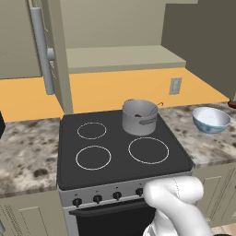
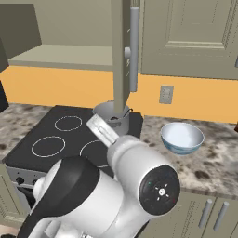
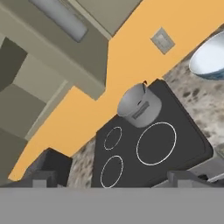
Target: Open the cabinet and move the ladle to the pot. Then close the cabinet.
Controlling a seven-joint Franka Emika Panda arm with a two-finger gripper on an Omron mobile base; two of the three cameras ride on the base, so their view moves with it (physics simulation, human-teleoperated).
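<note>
Arm's white elbow fills bottom right of the left base view and the lower middle of the right base view. In the hand view the gripper [image 3: 112, 178] shows only as two dark tips at the bottom corners, set wide apart, nothing between them: jaws well open, holding nothing.

Stove [image 1: 120, 147], black top with four ring burners, sits between two stretches of speckled bench [image 1: 27, 147]. Knobs along its front edge.

Pot [image 1: 140, 116] stands on the stove's far right burner, upright, centre of the left base view. Ladle [image 1: 156, 107] is in the pot: thin dark handle leans over the right rim, hooked end poking out; bowl hidden inside.

Pale-blue bowl [image 1: 210, 119] on the bench right of the stove, well apart from the pot.

Behind, orange wall with a socket [image 1: 175, 85].

Cabinet [image 1: 55, 50] above, upper left: door swung open, seen edge-on, silver bar handle [image 1: 42, 50] facing left. Open shelf [image 1: 120, 57] bare behind it.
</note>
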